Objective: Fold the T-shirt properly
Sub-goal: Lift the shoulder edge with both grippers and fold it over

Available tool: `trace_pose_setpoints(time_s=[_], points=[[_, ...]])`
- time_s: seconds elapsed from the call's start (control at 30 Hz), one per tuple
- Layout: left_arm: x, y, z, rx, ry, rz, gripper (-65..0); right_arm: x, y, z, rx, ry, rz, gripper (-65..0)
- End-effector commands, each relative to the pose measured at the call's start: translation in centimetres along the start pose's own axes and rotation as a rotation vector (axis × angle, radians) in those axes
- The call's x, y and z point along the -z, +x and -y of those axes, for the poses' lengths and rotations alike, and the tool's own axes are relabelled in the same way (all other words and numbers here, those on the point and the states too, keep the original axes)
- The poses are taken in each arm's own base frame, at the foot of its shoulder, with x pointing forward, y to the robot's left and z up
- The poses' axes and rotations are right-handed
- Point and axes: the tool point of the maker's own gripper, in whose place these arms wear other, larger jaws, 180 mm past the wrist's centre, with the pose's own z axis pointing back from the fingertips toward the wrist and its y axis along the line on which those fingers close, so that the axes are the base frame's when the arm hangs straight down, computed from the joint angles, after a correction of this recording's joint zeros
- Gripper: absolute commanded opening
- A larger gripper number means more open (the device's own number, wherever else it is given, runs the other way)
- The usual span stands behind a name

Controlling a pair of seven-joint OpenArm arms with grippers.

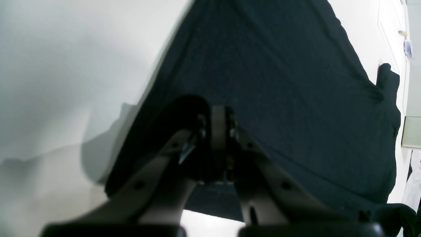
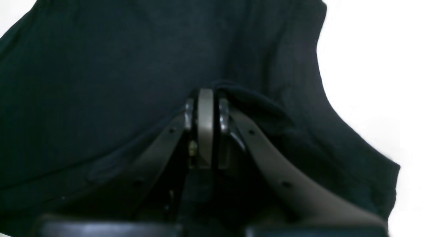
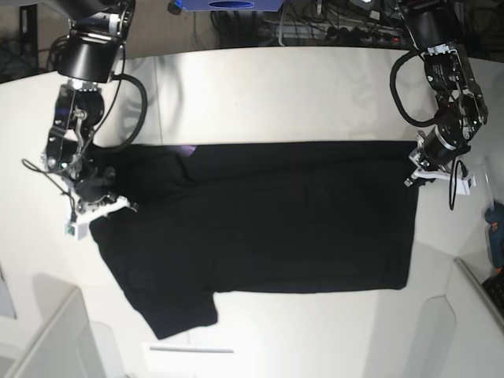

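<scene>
The black T-shirt [image 3: 276,220] lies spread across the white table [image 3: 276,94], plain side up, with one sleeve at the front left [image 3: 177,307]. A small purple bit shows at its far edge [image 3: 187,148]. My left gripper [image 3: 415,177] is at the shirt's right edge. In the left wrist view the left gripper [image 1: 218,121] is shut on a raised fold of the T-shirt [image 1: 279,82]. My right gripper [image 3: 110,206] is at the shirt's left end. In the right wrist view the right gripper [image 2: 205,105] is shut on a bunched fold of the T-shirt [image 2: 98,82].
A blue box [image 3: 228,4] and cables [image 3: 331,31] lie beyond the table's far edge. A blue-handled tool [image 3: 496,224] sits at the right edge. A thin white strip [image 3: 191,349] lies near the front. Grey panels stand at the front left [image 3: 47,339] and front right [image 3: 480,299].
</scene>
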Motion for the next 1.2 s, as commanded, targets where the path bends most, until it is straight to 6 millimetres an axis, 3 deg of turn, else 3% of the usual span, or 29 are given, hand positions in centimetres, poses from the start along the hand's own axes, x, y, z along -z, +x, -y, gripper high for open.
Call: trace_pose_setpoints(time_s=[0.0,0.27,0.3,0.4,0.43,0.53,0.6,0.7,0.83,1.0,1.17], points=[[-0.3,1.8,0.7,0.015,-0.019,0.049,-65.0,-0.4,2.3,-0.3,-0.007,0.007,0.060,-65.0],[-0.4,1.9,0.8,0.019,-0.022,0.052,-65.0,-0.4,1.9,-0.2,-0.006,0.005,0.044,-65.0],[-0.5,1.9,0.8,0.019,-0.022,0.054,-62.5,-0.5,1.9,-0.2,-0.008,0.006,0.041,-56.9],[-0.6,2.1,0.8,0.014,-0.024,0.059,-38.3,-1.1,2.1,0.4,-0.001,-0.003,0.061,-35.4],[-0.9,2.6,0.5,0.002,-0.020,0.076,-29.8,-1.8,2.6,1.1,0.022,-0.017,0.089,-31.5],[-2.3,4.6,-0.3,-0.024,-0.013,0.147,-11.4,-3.8,3.6,2.4,0.077,-0.044,0.163,-32.9],[-3.5,5.7,0.1,-0.007,-0.020,0.189,-4.4,-5.8,4.2,3.7,0.094,-0.077,0.213,-34.1],[-5.3,4.9,0.1,0.044,-0.008,0.197,-3.9,-8.5,3.0,4.8,0.108,-0.118,0.251,-34.2],[-5.9,1.5,-1.8,0.037,0.035,0.130,-4.9,-10.9,-0.8,5.8,0.158,-0.166,0.228,-33.3],[-5.6,-2.2,-4.3,-0.028,0.085,0.057,-4.9,-10.7,-6.2,5.3,0.224,-0.170,0.123,-22.7],[-4.4,-3.4,-5.7,-0.077,0.106,0.016,-4.9,-9.2,-8.4,5.3,0.273,-0.164,0.068,-22.2]])
